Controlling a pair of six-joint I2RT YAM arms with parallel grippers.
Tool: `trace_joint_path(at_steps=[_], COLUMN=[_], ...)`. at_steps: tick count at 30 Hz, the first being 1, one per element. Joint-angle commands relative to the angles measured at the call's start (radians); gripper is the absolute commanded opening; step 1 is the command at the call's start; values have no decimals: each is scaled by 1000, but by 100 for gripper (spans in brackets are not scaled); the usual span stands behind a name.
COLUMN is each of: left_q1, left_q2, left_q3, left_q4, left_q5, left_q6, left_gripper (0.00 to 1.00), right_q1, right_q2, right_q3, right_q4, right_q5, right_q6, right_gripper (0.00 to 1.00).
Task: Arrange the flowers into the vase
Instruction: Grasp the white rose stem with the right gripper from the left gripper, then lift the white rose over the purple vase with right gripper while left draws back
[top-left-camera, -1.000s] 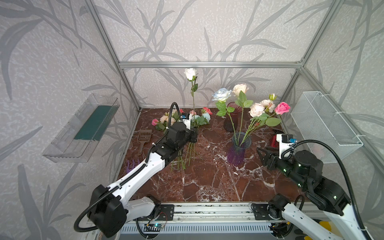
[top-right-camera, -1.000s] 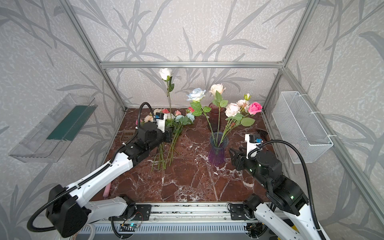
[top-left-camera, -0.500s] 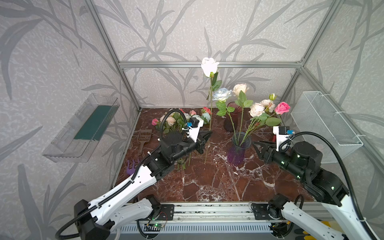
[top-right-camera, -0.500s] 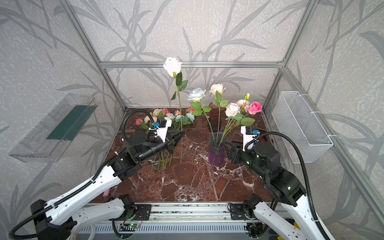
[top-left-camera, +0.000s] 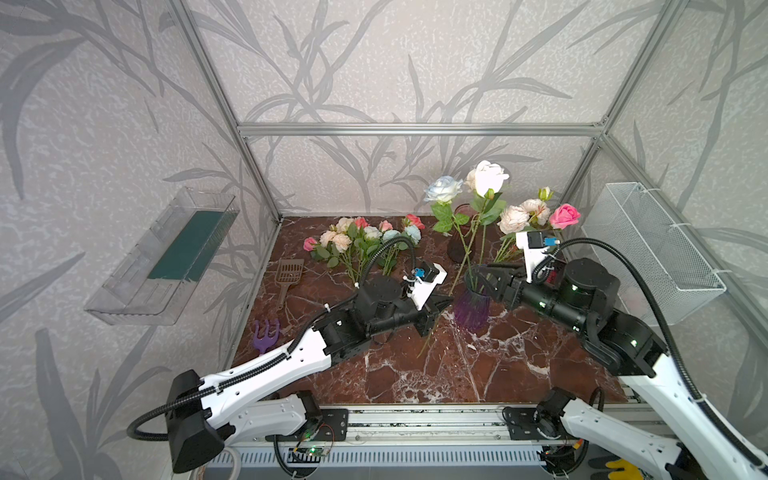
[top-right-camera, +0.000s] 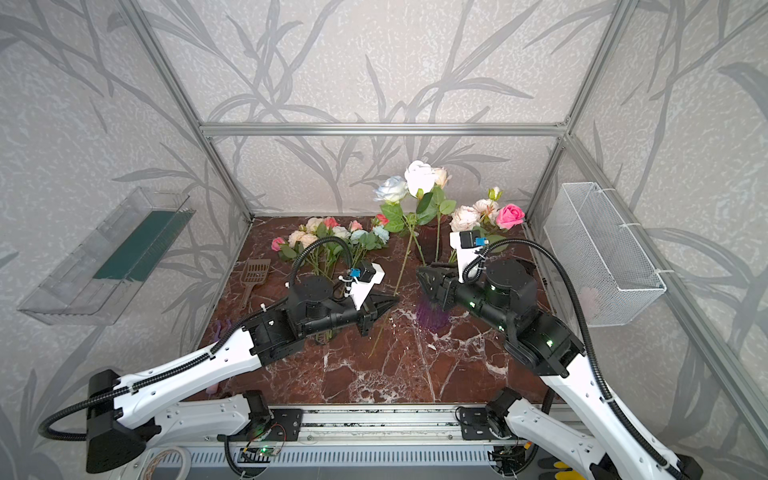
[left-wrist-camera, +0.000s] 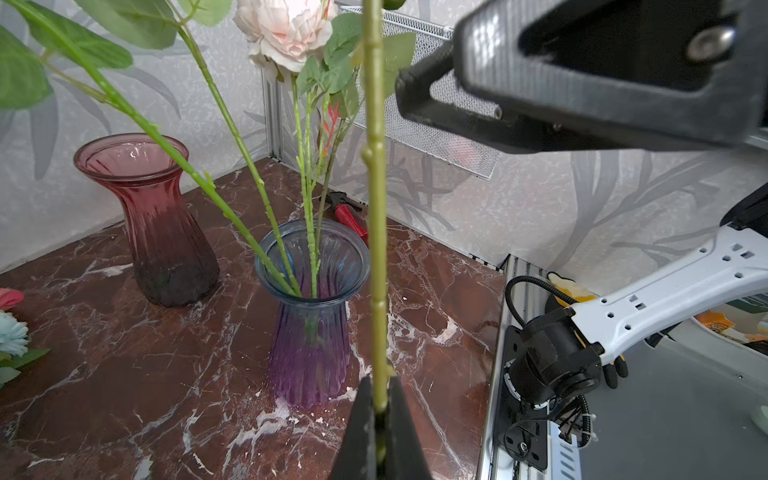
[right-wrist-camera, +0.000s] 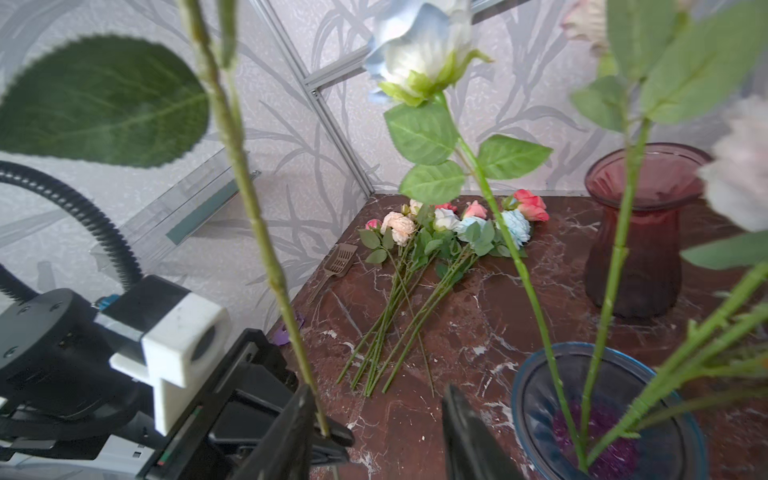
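Maroon marble counter (top-left-camera: 415, 374) is bearing a ribbed purple glass vase (top-left-camera: 471, 309) just beside the left claw (top-left-camera: 444, 302), which is clamping the green stem of a leaning white rose (top-left-camera: 488, 178); the right claw (right-wrist-camera: 379, 390) is gaping nearby.

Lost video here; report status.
Left tool shut on white rose stem, outside blue-purple vase. Right tool open beside that stem. Vase mouth crowded with stems.

bright, even light fills both top views, shadows soft. in the right wrist view, nearest flowers (right-wrist-camera: 737, 187) blur.
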Motion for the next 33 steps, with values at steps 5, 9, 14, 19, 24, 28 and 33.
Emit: trace_joint_path(at_steps=[5,9,14,19,24,28,33], left_q1=[-3,-3,-3,-2,2,14,39], left_q2=[2,-1,-16,-29,-62,-114,-186], left_q3=[44,41,36,20,-4,-34,-85], left_q4=[2,2,7,29,51,78,132], left_q5=[-1,-12,-47,-98,-175,-295,-490], left_q6=[18,16,17,-5,4,21,35], left_gripper=[0,0,0,31,62,67,68], right_q1=[65,73,96,111,113,113,110], right_q2=[93,136,145,122,107,121,159], right_q3=[55,53,40,27,54,140,343], right_q4=[80,114,132,155,147,104,-42], right_q5=[-12,-27,5,50,167,259,394], right_q6=[-73,-55,-46,-41,-75,-161,-334], right_gripper=[50,44,20,9,6,6,6])
